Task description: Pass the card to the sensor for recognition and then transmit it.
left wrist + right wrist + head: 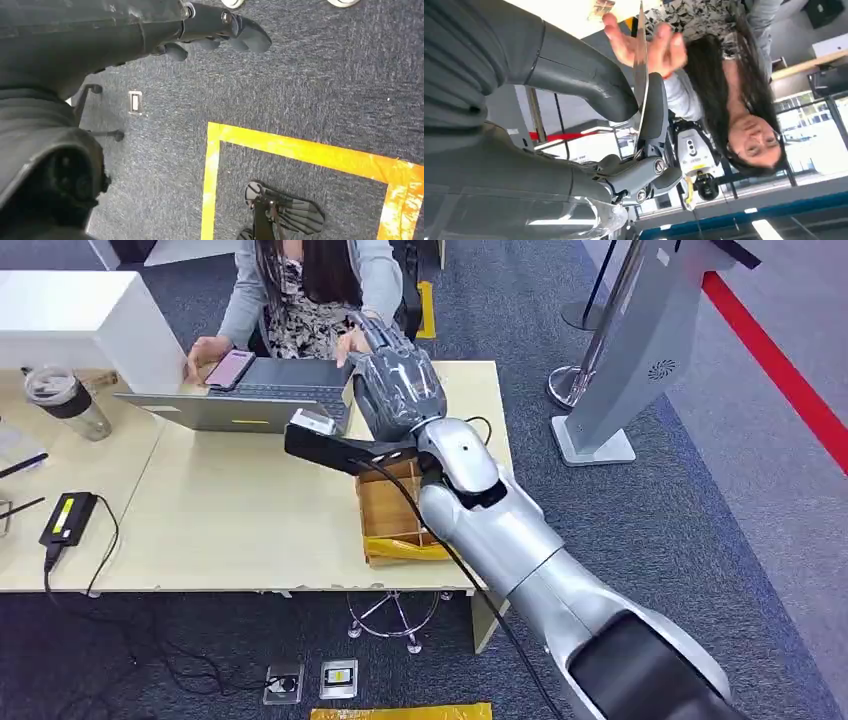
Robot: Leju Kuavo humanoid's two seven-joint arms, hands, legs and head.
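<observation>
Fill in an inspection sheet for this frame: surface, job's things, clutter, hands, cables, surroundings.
Surface: light wooden table, mostly bare in the middle.
Job's things: card pinched edge-on by the right hand, a person's hand at it.
Clutter: laptop, pink phone, tumbler, wooden tray.
Hands: right hand raised toward the person; left hand hangs over carpet, holding nothing.
Cables: power adapter with its cord off the table edge.
Surroundings: grey kiosk stand, yellow floor tape.

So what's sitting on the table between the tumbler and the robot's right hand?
In the head view, an open laptop with a phone resting on it lies between the tumbler and the right hand; a person's hand touches the phone.
</observation>
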